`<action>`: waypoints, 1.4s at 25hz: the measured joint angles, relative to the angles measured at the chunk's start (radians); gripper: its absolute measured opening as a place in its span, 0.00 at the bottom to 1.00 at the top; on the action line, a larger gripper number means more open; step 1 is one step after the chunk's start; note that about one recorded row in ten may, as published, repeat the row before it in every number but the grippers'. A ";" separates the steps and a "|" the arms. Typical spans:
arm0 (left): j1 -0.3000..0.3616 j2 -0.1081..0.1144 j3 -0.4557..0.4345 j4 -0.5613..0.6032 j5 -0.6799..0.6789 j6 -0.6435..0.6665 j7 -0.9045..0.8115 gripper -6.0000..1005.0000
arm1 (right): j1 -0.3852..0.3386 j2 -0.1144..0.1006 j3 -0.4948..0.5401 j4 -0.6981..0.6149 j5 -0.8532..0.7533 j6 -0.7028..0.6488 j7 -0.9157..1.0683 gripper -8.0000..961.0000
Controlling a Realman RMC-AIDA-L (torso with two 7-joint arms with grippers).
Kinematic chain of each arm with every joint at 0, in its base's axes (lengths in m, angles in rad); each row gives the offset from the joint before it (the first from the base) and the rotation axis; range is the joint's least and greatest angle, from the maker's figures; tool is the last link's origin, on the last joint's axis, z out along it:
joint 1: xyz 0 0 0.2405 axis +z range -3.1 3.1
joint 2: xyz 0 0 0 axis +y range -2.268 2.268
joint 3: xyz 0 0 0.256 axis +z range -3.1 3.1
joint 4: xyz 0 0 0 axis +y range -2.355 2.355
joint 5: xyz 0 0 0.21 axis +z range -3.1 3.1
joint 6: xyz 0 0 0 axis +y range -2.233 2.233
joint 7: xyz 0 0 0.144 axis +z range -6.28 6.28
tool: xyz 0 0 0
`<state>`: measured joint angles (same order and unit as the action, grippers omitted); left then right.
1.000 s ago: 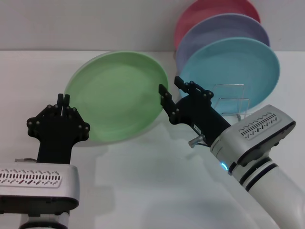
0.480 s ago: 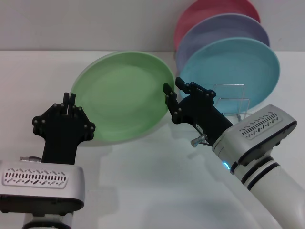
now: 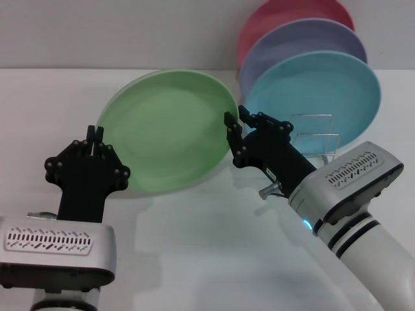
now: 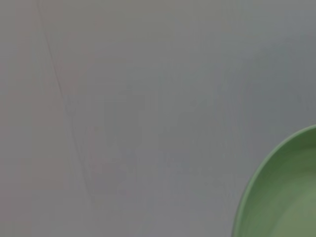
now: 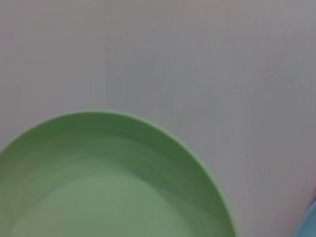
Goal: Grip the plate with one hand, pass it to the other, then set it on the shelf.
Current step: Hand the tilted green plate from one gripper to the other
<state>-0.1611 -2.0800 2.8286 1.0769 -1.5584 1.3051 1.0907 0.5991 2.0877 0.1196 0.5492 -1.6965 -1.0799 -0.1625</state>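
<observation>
Green plate (image 3: 167, 131), light, matte, held tilted above white table (image 3: 214, 259), face turned up and toward the camera in head view. Left gripper (image 3: 96, 134) at plate's lower-left rim, fingers closed on the edge, so gripping the plate. Right gripper (image 3: 233, 119) at plate's right rim, black fingers apart w/ the rim between them; contact w/ the rim cannot tell. Plate thus between both grippers, left of the rack, not touching table as far as visible; faint shadow under it.

Behind and to the right: silver wire plate rack (image 3: 314, 137) w/ three plates standing upright in it. Light blue plate (image 3: 324, 97) in front, lavender plate (image 3: 305, 42) behind it, pink plate (image 3: 285, 16) at the back, each overlapping the next. Two bent-wire loops visible in front of light blue plate, free. Green plate's right edge near light blue plate, but apart.

Left wrist view: only a curved part of green plate (image 4: 286, 197) at one corner, rest plain grey surface; own fingers not shown. Right wrist view: big arc of green plate (image 5: 108, 187) filling lower part, rim clear against the plain background, small bit of light blue plate (image 5: 308, 219) at edge.
</observation>
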 joint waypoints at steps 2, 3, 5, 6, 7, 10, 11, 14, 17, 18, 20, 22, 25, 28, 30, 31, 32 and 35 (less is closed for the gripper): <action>0.000 0.000 0.000 0.000 0.000 0.000 0.000 0.12 | 0.001 0.000 0.000 0.000 0.000 0.000 0.000 0.24; 0.000 0.000 0.000 0.000 0.000 0.000 0.000 0.12 | 0.001 0.000 0.000 0.000 0.000 0.000 0.000 0.23; 0.000 0.000 0.000 0.000 0.000 0.000 0.000 0.12 | 0.001 0.000 0.000 0.000 0.000 0.000 0.000 0.22; 0.000 0.000 0.000 0.000 0.000 0.000 0.000 0.12 | 0.001 0.000 0.000 0.000 0.000 0.000 0.000 0.22; 0.000 0.000 0.000 0.000 0.000 0.000 0.000 0.12 | 0.001 0.000 0.000 0.000 0.000 0.000 0.000 0.22; 0.000 0.000 0.001 0.000 0.000 0.000 0.000 0.12 | 0.001 0.000 0.000 0.000 0.000 0.000 0.000 0.22; 0.000 0.000 0.001 0.000 0.000 0.000 0.000 0.12 | 0.001 0.000 0.000 0.000 0.000 0.000 0.000 0.21; 0.000 0.000 0.001 0.000 0.000 0.000 0.000 0.12 | 0.001 0.000 0.000 0.000 0.000 0.000 0.000 0.19; 0.000 0.000 0.003 0.000 0.000 0.000 0.000 0.12 | 0.001 0.000 0.000 0.000 0.000 0.000 0.000 0.16; 0.000 0.000 0.003 0.000 0.000 0.000 0.000 0.12 | 0.001 0.000 0.000 0.000 0.000 0.000 0.000 0.15; 0.000 0.000 0.003 0.000 0.000 0.000 0.000 0.13 | 0.001 0.000 0.000 0.000 0.000 0.000 0.000 0.14; 0.000 0.000 0.003 0.001 0.000 0.001 0.000 0.13 | 0.001 0.000 0.000 -0.001 0.000 0.000 0.000 0.12; 0.000 0.001 0.003 0.001 0.000 0.001 0.000 0.13 | 0.001 0.000 0.000 -0.003 0.000 0.000 0.000 0.10; 0.000 0.001 0.003 0.002 0.000 0.001 0.000 0.13 | 0.001 0.000 0.000 -0.004 0.000 0.000 0.000 0.10; 0.000 0.002 0.003 0.002 0.000 0.001 0.000 0.13 | 0.001 0.000 0.000 -0.005 0.000 0.000 0.000 0.10; 0.000 0.001 0.003 0.002 0.000 0.000 0.000 0.13 | 0.001 0.000 0.000 -0.005 0.000 0.000 0.000 0.09; 0.000 0.001 0.003 0.002 0.000 0.000 0.000 0.13 | 0.001 0.000 0.000 -0.006 0.000 -0.001 0.000 0.08; 0.000 0.001 0.003 0.002 0.000 -0.001 0.000 0.13 | 0.001 0.000 0.000 -0.006 0.000 -0.003 0.000 0.06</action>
<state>-0.1610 -2.0785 2.8317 1.0785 -1.5585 1.3043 1.0906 0.5997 2.0877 0.1196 0.5430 -1.6965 -1.0830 -0.1626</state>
